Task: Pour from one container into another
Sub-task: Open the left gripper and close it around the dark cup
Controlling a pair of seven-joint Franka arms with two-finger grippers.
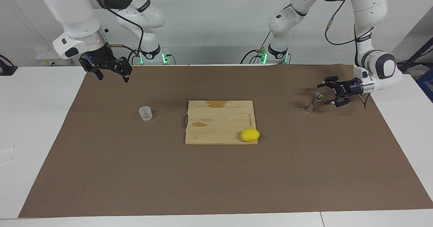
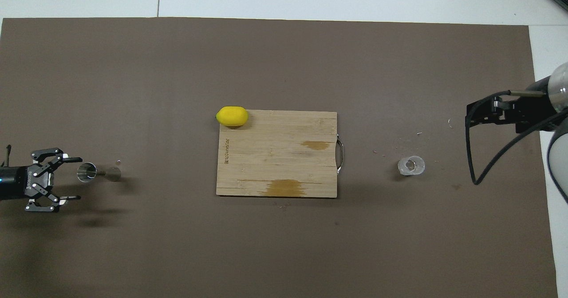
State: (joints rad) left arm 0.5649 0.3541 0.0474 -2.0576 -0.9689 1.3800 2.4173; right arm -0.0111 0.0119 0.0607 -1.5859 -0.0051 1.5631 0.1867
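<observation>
My right gripper (image 1: 110,75) waits, fingers apart, over the mat's (image 1: 216,179) right edge. My left gripper (image 1: 327,91), fingers spread and empty, sits low just beside the upright jigger (image 1: 314,102). Farther out, the clear cup (image 1: 145,113) stands beside the cutting board (image 1: 216,118), whose outermost corner carries the lemon (image 1: 250,135).

You have a white table (image 1: 40,125) covered by a brown mat (image 1: 216,179). At the mat's middle lies a wooden board (image 1: 220,120) with two darker stains and a small metal handle (image 2: 340,156) on the edge toward the right arm's end. A lemon (image 1: 250,135) sits on the board's corner farthest from the robots, toward the left arm's end.
</observation>
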